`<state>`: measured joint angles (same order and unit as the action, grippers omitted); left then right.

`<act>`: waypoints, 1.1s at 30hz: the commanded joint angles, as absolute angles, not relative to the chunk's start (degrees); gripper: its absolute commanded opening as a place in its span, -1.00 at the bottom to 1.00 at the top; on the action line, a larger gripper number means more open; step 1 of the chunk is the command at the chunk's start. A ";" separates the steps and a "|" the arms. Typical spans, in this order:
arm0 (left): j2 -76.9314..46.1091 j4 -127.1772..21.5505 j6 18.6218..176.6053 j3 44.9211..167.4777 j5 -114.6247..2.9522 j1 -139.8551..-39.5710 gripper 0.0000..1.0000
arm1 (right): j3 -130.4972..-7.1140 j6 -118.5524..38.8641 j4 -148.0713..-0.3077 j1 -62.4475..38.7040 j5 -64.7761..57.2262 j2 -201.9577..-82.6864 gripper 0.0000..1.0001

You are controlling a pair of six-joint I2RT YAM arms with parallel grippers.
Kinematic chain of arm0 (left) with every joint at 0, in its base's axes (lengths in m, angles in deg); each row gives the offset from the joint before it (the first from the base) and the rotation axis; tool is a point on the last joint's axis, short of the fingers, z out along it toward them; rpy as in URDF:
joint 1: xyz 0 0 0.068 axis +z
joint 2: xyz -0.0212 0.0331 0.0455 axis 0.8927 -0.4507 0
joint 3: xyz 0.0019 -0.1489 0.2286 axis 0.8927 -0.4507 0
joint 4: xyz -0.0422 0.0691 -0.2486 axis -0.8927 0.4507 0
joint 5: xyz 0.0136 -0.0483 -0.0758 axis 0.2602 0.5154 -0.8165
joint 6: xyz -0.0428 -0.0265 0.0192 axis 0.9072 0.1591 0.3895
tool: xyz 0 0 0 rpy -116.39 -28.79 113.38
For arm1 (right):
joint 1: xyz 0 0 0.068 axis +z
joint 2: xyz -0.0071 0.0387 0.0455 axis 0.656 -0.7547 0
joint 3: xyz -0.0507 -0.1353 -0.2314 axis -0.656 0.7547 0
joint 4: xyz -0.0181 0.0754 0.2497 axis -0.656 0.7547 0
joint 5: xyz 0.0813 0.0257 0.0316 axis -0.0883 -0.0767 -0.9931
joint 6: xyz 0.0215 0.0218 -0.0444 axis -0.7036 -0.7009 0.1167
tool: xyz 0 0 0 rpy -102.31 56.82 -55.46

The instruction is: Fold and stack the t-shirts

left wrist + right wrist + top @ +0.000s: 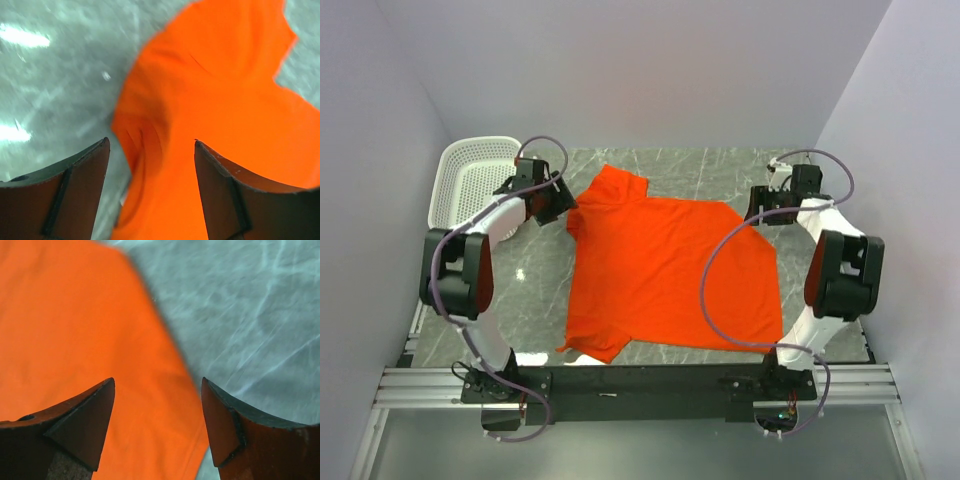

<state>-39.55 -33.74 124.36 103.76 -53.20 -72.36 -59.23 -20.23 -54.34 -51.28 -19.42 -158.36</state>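
No legible text, labels, brands or numbers in any view. The t-shirt is plain fabric, no print or tag readable. The basket has no readable marking at this resolution.

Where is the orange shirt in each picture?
Top view: the orange shirt lies spread flat in the middle of the picture.
Left wrist view: it fills the middle and right side.
Right wrist view: it fills the left half.
Shared landmark: the grey marbled table shows next to the shirt's edge in all three views.
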 commanded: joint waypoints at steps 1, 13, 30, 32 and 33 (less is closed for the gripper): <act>-42.83 -34.72 123.65 108.21 -52.32 -71.56 0.47 | -64.53 -25.12 -56.77 -51.81 -16.08 -163.36 0.52; -40.14 -32.34 121.37 107.33 -53.99 -71.30 0.43 | -76.74 -17.38 -42.80 -50.32 -20.40 -175.93 0.43; 2.77 -31.73 114.60 83.61 -54.87 -70.33 0.48 | -76.94 -10.37 -37.70 -45.05 -21.62 -168.75 -1.00; 6.20 -31.73 114.25 81.59 -55.22 -70.24 0.49 | -70.89 -4.31 -37.00 -38.74 -22.67 -161.29 -1.00; 7.08 -31.99 114.07 80.97 -55.40 -70.33 0.50 | -67.91 -2.29 -36.99 -36.19 -22.42 -158.39 -1.00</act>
